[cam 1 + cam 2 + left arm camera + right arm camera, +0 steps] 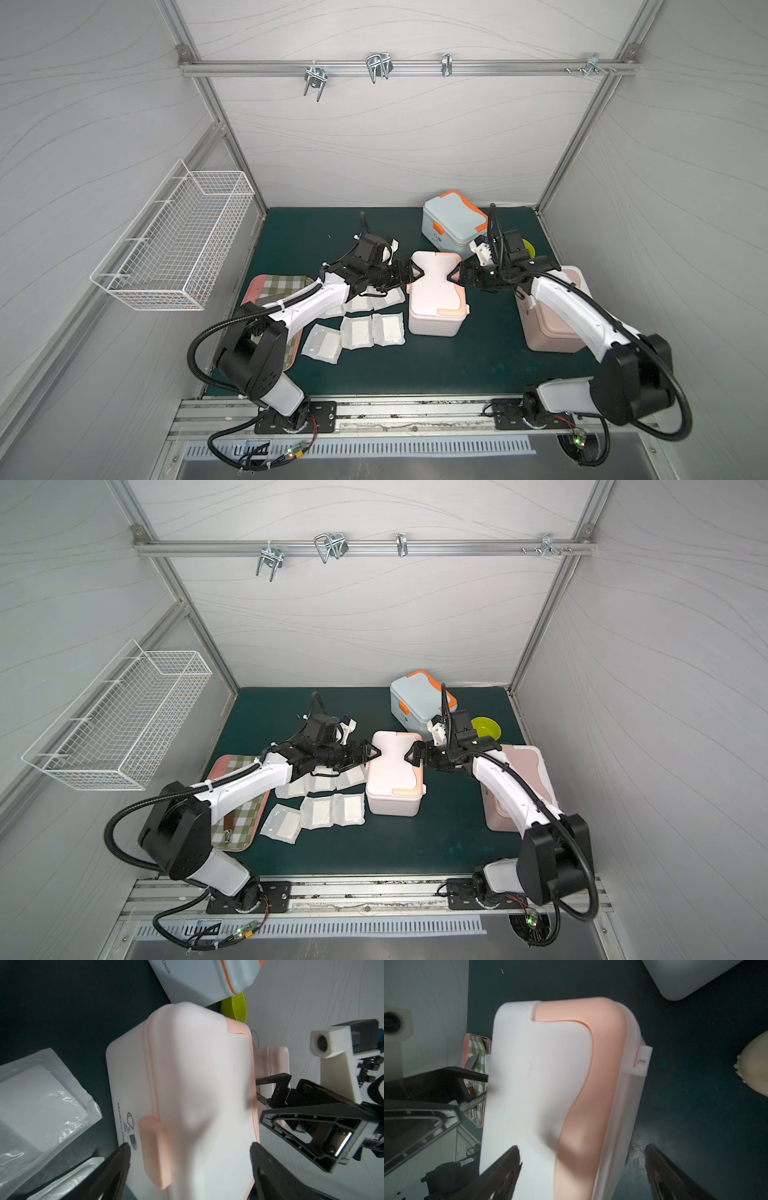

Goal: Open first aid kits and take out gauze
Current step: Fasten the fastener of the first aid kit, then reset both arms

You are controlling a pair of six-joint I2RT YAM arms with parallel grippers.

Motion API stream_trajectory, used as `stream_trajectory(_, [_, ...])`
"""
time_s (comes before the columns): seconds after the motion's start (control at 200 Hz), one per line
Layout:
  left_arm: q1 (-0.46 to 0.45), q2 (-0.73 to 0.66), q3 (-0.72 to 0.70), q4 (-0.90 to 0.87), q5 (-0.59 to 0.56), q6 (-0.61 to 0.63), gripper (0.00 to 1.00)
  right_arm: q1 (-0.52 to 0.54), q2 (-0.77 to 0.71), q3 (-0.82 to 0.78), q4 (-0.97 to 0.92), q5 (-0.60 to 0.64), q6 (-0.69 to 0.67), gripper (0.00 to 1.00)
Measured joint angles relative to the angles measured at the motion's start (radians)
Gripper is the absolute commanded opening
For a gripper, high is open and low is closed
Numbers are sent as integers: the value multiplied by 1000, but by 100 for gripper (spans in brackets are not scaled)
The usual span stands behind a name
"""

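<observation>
The white first aid kit with peach trim [436, 299] stands upright at mid-mat, clasp [154, 1151] at its front. My left gripper [417, 272] and right gripper [454, 274] face each other across its lid, both open, jaws spread at the lid's two sides. In the wrist views the lid fills the gap of the left gripper [190, 1147] and right gripper [581, 1148]. The pale blue kit [453, 224] sits shut behind. The dusty pink kit [557, 324] lies partly under my right arm. Several gauze pouches [357, 332] lie left of the white kit.
A pink tray [248, 291] with a checked cloth sits at the mat's left edge under my left arm. Between the blue and pink kits stands a green bowl [486, 728]. A wire basket [174, 241] hangs on the left wall.
</observation>
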Motion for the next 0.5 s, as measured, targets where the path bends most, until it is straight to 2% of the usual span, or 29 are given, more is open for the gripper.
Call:
stream_trajectory(0.115, [-6,-146,-37,-11,-53,41,99,69,-181,-55,9,80,-44,99])
stream_trajectory(0.26, [-63,-377,-113,-11,-204,118,99,144,-352,-150,68,189,-88,99])
stream_trajectory(0.385, [-101,-534,-206,-2,-339,166,99,153,-422,-272,145,277,-112,99])
stream_trajectory(0.5, [-95,-601,-287,-22,-481,192,99,132,-417,-351,174,338,-122,99])
